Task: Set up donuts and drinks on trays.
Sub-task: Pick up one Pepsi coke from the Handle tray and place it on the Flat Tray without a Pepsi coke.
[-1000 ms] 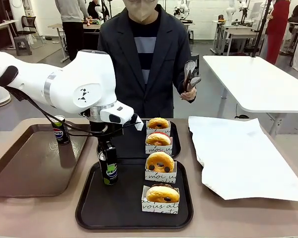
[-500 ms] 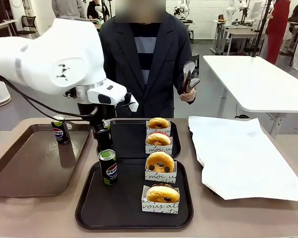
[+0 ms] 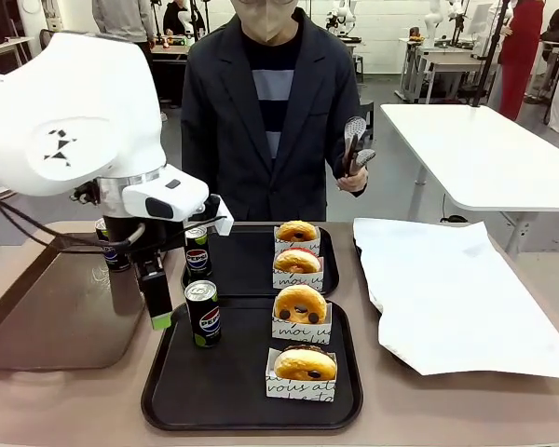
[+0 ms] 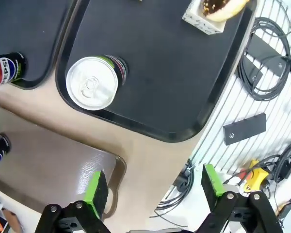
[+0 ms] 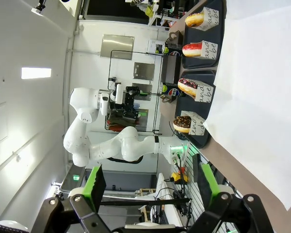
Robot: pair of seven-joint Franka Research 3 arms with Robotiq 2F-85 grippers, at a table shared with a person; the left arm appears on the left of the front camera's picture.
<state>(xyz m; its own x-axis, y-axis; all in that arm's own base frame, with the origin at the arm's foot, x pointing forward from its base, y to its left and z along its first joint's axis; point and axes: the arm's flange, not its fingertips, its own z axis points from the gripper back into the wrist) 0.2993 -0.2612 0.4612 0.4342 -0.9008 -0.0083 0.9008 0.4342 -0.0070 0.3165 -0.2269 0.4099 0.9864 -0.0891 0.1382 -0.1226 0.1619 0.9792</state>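
In the lower middle of the front view, the near black tray (image 3: 252, 391) carries one Pepsi can (image 3: 202, 314) upright at its left side and two sleeved donuts (image 3: 301, 305) in a column at its right, so you can see each tray gets one drink beside its donuts. Your left gripper (image 3: 156, 321) hangs just left of that can with its fingers wide and holding nothing. The far tray (image 3: 247, 270) has its own can (image 3: 197, 251) and two donuts; the right gripper (image 5: 148, 183) also stands wide and empty.
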